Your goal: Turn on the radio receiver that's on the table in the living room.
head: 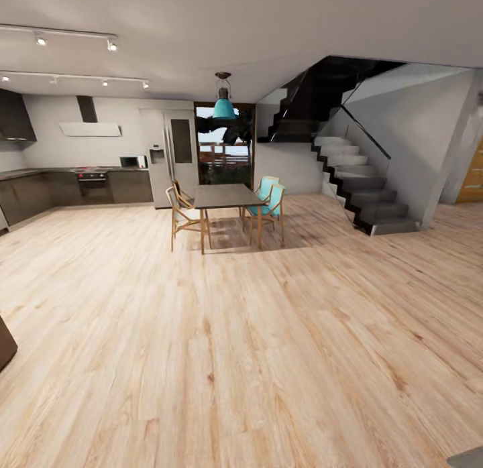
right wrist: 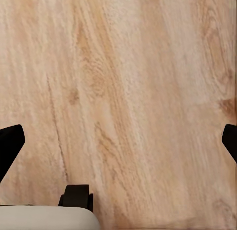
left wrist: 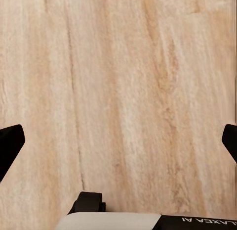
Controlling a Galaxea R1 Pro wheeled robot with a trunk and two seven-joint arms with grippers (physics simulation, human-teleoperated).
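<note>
The radio receiver and its low glossy table are out of view. I face an open kitchen and dining area across pale wood floor (head: 255, 347). In the left wrist view, my left gripper (left wrist: 118, 146) hangs open over bare floorboards, its dark fingertips (left wrist: 10, 143) far apart at the picture's sides with nothing between them. My right gripper (right wrist: 118, 146) is open the same way above the floor, one black fingertip (right wrist: 10, 141) at each side.
A grey dining table (head: 225, 196) with pale wooden chairs (head: 184, 216) and turquoise-cushioned ones (head: 268, 206) stands ahead under a teal pendant lamp (head: 224, 107). Kitchen counters (head: 67, 186) and a fridge (head: 171, 156) line the back left. A dark staircase (head: 362, 193) rises at right. A dark furniture corner (head: 5, 340) juts in at left.
</note>
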